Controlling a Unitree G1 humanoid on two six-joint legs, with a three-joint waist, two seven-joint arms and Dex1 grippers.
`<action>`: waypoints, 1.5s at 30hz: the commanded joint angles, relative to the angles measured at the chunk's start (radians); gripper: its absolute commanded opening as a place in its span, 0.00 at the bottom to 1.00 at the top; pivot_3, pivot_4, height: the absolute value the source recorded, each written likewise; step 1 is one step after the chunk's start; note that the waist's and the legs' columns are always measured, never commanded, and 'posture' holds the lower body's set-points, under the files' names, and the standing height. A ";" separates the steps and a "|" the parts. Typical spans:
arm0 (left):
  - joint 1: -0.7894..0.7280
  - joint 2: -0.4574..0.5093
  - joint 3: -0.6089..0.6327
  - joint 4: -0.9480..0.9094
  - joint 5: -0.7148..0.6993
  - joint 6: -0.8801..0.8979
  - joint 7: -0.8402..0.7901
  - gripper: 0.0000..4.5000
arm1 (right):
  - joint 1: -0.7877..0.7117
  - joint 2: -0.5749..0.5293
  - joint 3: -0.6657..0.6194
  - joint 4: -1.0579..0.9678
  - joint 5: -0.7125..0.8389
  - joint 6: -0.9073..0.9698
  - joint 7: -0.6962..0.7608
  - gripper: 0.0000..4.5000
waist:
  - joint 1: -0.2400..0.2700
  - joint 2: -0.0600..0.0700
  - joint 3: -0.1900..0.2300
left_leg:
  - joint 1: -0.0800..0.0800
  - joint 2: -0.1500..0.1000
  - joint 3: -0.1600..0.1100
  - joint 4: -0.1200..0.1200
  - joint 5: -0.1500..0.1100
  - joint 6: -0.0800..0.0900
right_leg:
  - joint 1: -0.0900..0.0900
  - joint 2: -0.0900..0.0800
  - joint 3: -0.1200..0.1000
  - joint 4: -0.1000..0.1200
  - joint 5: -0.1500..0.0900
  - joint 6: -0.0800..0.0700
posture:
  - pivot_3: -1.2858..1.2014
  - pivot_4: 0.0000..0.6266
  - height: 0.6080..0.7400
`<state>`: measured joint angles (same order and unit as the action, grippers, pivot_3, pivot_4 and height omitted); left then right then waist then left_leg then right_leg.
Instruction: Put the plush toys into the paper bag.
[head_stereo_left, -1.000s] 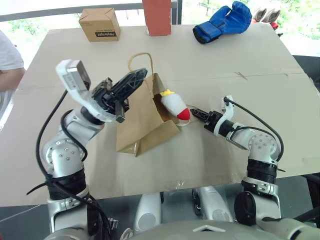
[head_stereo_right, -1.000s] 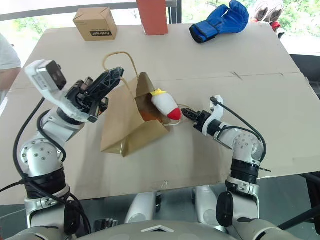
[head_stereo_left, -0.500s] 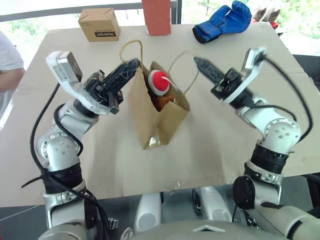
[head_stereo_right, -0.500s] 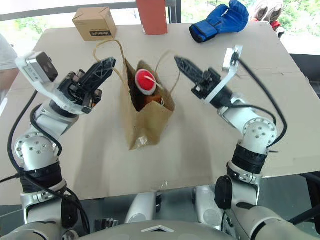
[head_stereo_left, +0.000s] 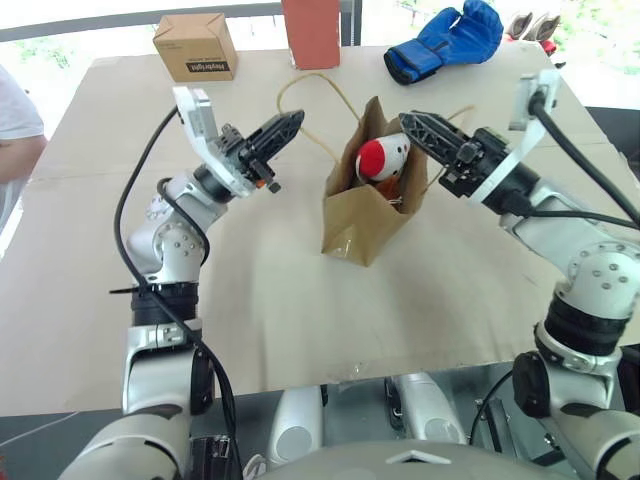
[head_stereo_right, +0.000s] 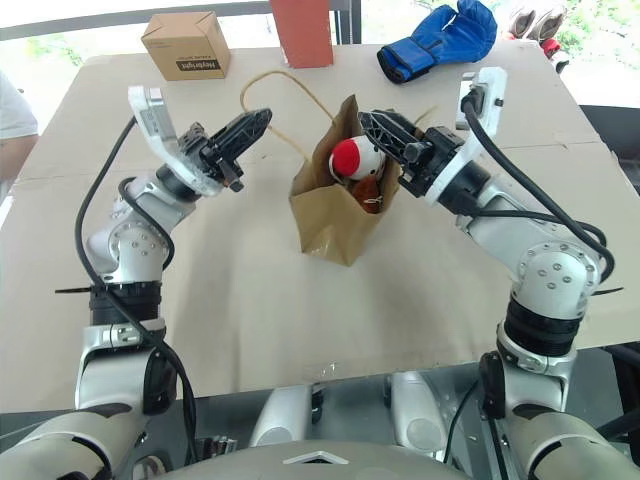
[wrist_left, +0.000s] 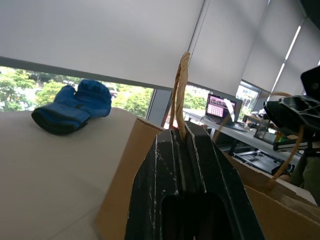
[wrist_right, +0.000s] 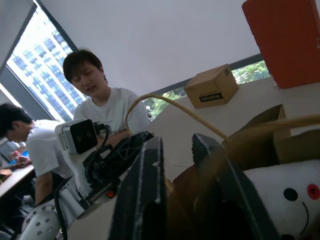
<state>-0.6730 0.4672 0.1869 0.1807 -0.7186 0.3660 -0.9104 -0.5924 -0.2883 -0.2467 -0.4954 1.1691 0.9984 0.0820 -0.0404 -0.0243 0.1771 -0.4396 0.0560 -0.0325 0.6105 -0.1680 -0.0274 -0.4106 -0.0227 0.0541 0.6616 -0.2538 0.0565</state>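
Note:
The brown paper bag (head_stereo_left: 352, 215) stands upright and tilted on the table, its mouth open toward the far side. A white plush toy (head_stereo_left: 380, 155) with a red base sits in the mouth. Beneath it shows a bit of the orange-brown plush toy (head_stereo_right: 368, 192). My left gripper (head_stereo_left: 292, 120) is left of the bag, shut on one cord handle (wrist_left: 181, 95), which loops up from it. My right gripper (head_stereo_left: 408, 122) is at the bag's right rim beside the white toy (wrist_right: 285, 195). Its fingers are apart, and the second handle (head_stereo_left: 450, 112) runs past them.
A small cardboard box (head_stereo_left: 195, 46), a red block (head_stereo_left: 313, 33) and a blue boxing glove (head_stereo_left: 445, 45) line the far edge of the cardboard-covered table (head_stereo_left: 300, 320). A person's sleeve (head_stereo_left: 15, 110) is at the left edge; people (wrist_right: 100, 85) sit to the left of the table.
The bag went from lying on its side to upright, and shifted right and farther away. The white toy dropped inside. My right gripper rose from the table to the rim and partly closed.

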 joint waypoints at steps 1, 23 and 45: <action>-0.062 0.050 -0.026 0.105 0.069 -0.035 -0.107 0.00 | 0.036 -0.110 0.001 -0.134 0.090 0.031 0.013 0.61 | 0.000 0.000 0.000 | 0.000 0.000 0.000 0.000 0.000 0.000 | 0.000 0.000 0.000 0.000 0.000 0.000 | 0.52 0.24 1.00; 0.313 0.095 -0.054 -0.399 0.047 0.251 0.003 1.00 | 0.050 -0.251 0.501 0.068 -0.510 -0.278 0.271 0.01 | 0.010 -0.001 0.001 | 0.001 0.000 0.002 0.003 0.000 0.000 | 0.000 -0.001 0.003 0.000 -0.004 0.000 | 0.52 0.24 1.00; 0.287 -0.200 -0.198 -0.426 0.276 0.119 0.414 0.42 | 0.206 -0.118 0.479 0.027 -0.652 -0.300 0.417 0.00 | 0.026 -0.002 0.000 | -0.006 -0.001 -0.002 0.008 0.000 0.000 | -0.001 0.002 0.002 0.000 0.000 0.000 | 0.52 0.24 1.00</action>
<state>-0.3683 0.2675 -0.0104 -0.2403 -0.4508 0.5209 -0.4810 -0.3907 -0.3993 0.2678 -0.3899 0.5012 0.7005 0.4958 -0.0142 -0.0262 0.1773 -0.4460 0.0552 -0.0351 0.6184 -0.1680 -0.0272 -0.4114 -0.0204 0.0563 0.6621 -0.2534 0.0568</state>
